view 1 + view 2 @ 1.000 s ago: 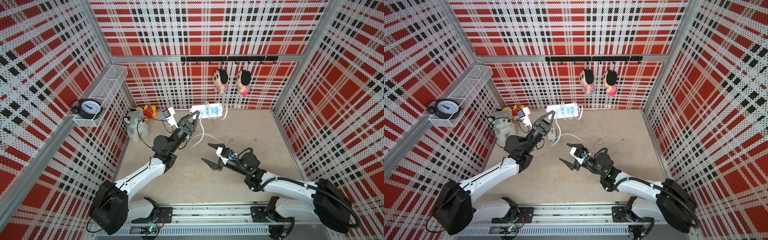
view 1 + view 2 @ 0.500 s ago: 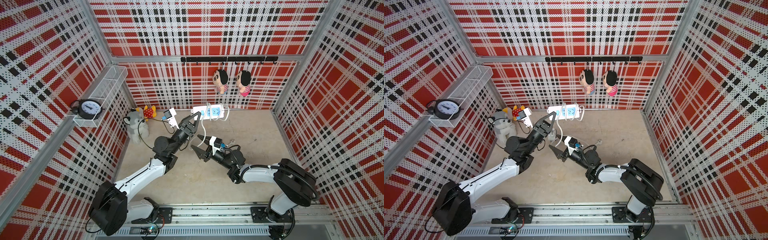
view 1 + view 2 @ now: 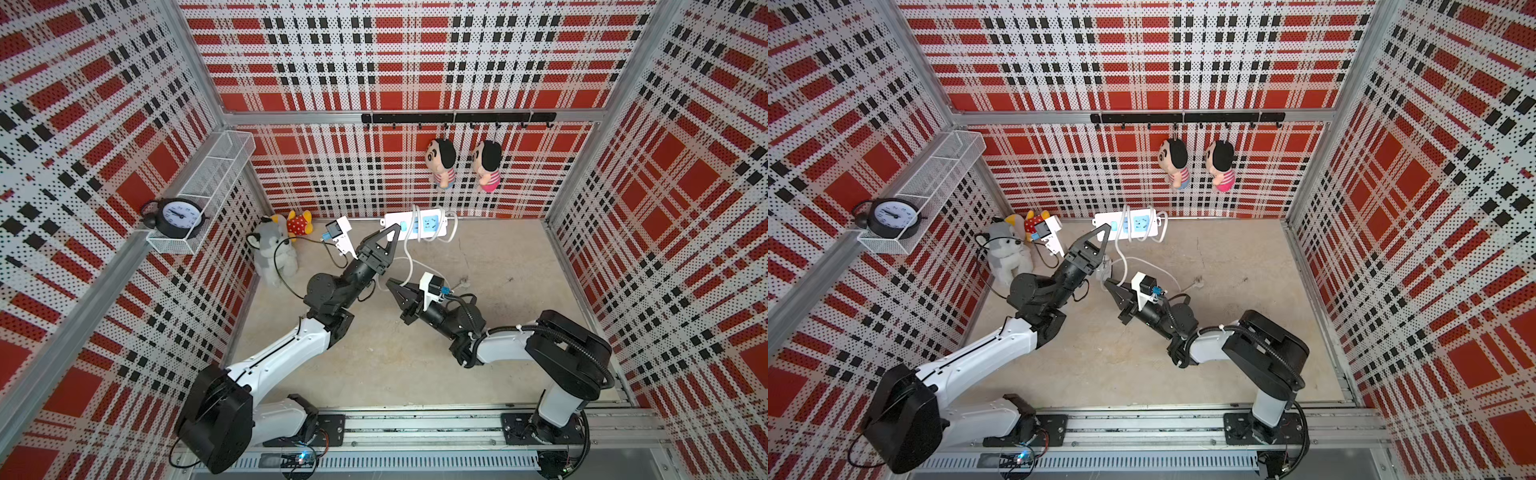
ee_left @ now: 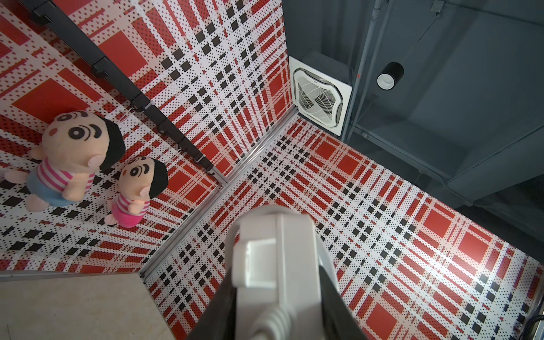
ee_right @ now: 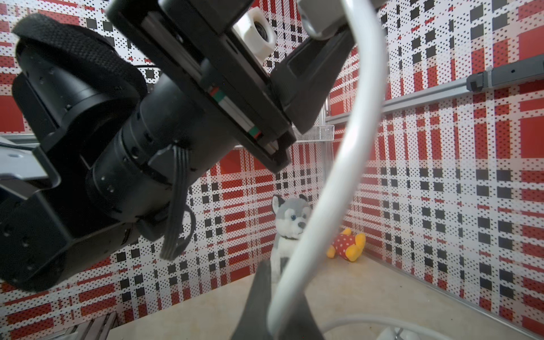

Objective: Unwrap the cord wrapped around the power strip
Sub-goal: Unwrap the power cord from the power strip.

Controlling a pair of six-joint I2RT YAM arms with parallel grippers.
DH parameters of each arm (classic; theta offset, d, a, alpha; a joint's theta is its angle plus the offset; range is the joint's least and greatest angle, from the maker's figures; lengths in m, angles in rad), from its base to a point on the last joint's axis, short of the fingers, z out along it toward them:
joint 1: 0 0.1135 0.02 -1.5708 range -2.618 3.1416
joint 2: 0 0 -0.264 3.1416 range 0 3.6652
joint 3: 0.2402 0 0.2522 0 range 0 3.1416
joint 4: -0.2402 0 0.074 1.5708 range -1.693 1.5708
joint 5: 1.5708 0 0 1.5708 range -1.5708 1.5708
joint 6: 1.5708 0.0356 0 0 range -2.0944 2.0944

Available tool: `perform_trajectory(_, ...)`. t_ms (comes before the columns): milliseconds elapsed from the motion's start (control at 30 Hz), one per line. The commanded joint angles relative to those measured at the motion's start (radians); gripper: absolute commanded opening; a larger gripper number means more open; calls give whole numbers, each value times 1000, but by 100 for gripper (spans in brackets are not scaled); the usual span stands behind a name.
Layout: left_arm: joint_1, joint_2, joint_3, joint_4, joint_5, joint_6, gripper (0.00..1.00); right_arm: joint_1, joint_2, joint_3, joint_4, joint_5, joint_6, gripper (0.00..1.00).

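my left pincer [image 3: 391, 236] grips one end of the power strip [image 3: 430, 224], held up near the back wall [image 3: 374, 174] with the cord [image 3: 409, 262] looped round it; my right pincer [image 3: 392, 286] is clenched on the cord's loose run below, near the left one.

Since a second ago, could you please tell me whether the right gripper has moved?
Yes. The right gripper has moved across the floor toward the husky plush, and its jaws have shut on the cord.
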Motion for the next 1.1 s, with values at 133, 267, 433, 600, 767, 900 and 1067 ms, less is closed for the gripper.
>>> perform_trajectory(133, 27, -48, -4, 3, -23, 41, 0, 6, -190, -136, -48, -32, -50, 0)
perform_trajectory(267, 43, -59, 0, -56, -27, 92, 0, 6, -386, -129, -423, -46, -104, 0)
perform_trajectory(433, 73, -88, -7, -135, -36, 154, 0, -5, -641, 12, -1092, 101, -313, 0)
perform_trajectory(600, 78, -103, -18, -205, -34, 203, 0, -141, -695, 303, -1515, 101, -434, 0)
perform_trajectory(767, 66, -110, -37, -246, 47, 225, 0, -205, -552, 640, -1775, 159, -616, 0)
perform_trajectory(900, 54, -112, -41, -259, 188, 230, 0, -278, -414, 863, -1881, 160, -728, 0)
perform_trajectory(1067, 28, -113, -41, -245, 387, 218, 0, -423, -234, 1081, -1955, -33, -756, 0)
